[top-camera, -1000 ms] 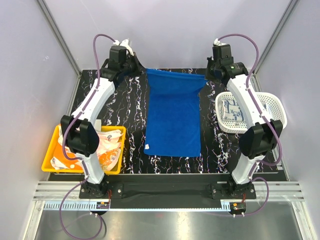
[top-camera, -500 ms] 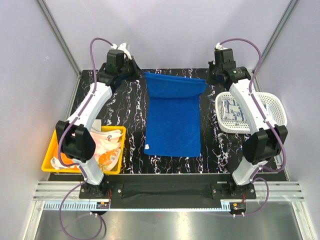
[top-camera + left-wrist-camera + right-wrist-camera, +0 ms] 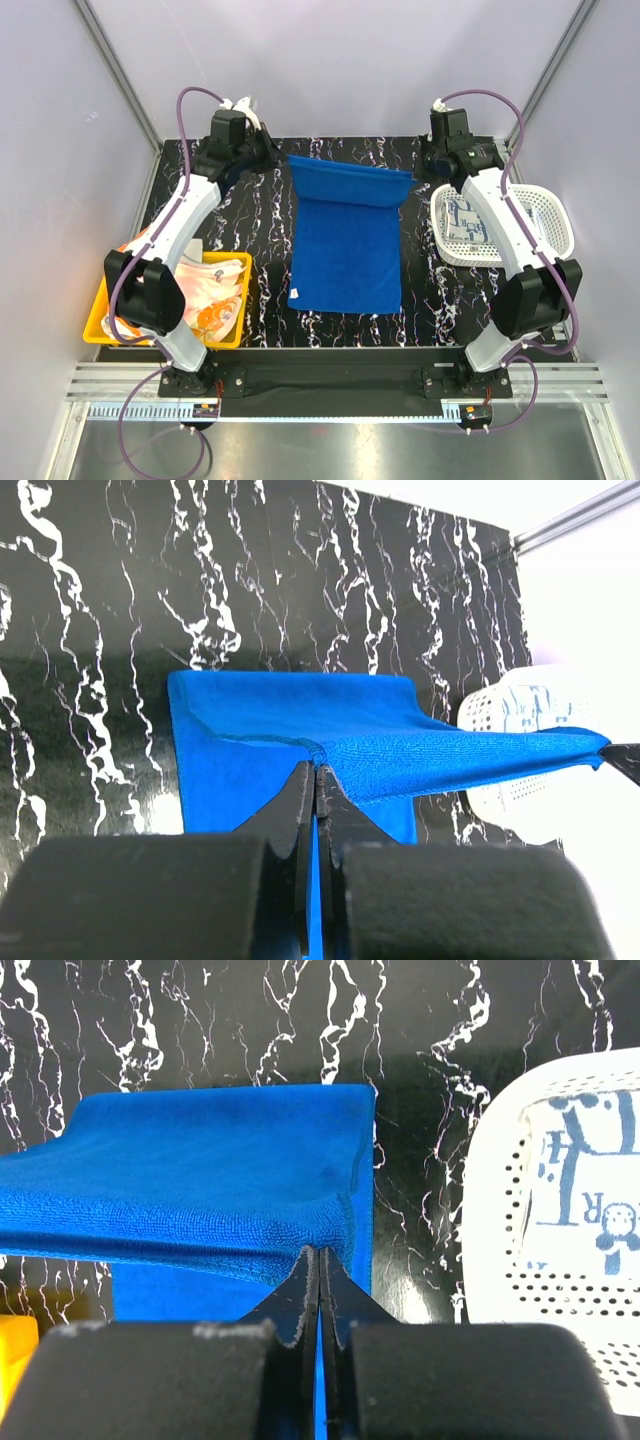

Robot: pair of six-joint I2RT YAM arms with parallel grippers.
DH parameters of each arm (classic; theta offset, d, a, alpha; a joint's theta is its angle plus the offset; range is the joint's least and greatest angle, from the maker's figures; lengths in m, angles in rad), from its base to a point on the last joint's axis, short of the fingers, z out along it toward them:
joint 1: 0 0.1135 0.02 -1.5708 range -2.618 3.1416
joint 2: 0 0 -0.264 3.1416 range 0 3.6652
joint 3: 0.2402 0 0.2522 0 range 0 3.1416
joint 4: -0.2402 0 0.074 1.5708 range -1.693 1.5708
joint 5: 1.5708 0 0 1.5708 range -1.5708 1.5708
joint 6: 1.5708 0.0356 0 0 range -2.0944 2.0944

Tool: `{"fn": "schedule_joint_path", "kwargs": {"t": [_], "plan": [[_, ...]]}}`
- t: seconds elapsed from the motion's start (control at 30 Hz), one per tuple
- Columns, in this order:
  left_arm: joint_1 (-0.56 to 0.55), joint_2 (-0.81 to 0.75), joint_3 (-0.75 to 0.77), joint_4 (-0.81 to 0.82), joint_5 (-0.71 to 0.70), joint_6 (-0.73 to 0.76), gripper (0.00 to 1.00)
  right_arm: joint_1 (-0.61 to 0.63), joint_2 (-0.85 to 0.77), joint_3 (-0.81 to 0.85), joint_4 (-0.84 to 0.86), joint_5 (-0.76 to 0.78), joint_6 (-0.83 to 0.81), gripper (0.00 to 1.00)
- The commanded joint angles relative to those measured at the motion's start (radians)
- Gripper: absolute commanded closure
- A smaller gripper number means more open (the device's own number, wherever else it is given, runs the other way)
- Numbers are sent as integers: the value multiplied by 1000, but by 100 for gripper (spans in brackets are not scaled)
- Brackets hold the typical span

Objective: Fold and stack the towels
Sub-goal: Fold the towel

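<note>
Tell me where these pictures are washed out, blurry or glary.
Left wrist view: the white basket is blown out to near white, glare sits on the table beside the blue towel, the left gripper in front is soft. Right wrist view: the right gripper is blurred, the towel weave sharp. Top view: even light, nothing blurred.

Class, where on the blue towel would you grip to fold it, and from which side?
The two far corners, from above: the towel lies lengthwise, so that edge folds onto the near one. The left pincer and right pincer pinch them.
</note>
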Motion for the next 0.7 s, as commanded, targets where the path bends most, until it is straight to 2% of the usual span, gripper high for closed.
{"fn": "schedule_joint_path", "kwargs": {"t": [0.0, 0.33, 0.67], "plan": [[10, -66, -19, 56, -14, 2, 100, -6, -68, -28, 17, 19, 6, 100], [-1, -129, -127, 77, -17, -9, 100, 0, -120, -145, 32, -17, 21, 100], [-44, -206, -311, 131, -24, -33, 100, 10, -164, -276, 62, -37, 37, 100]]}}
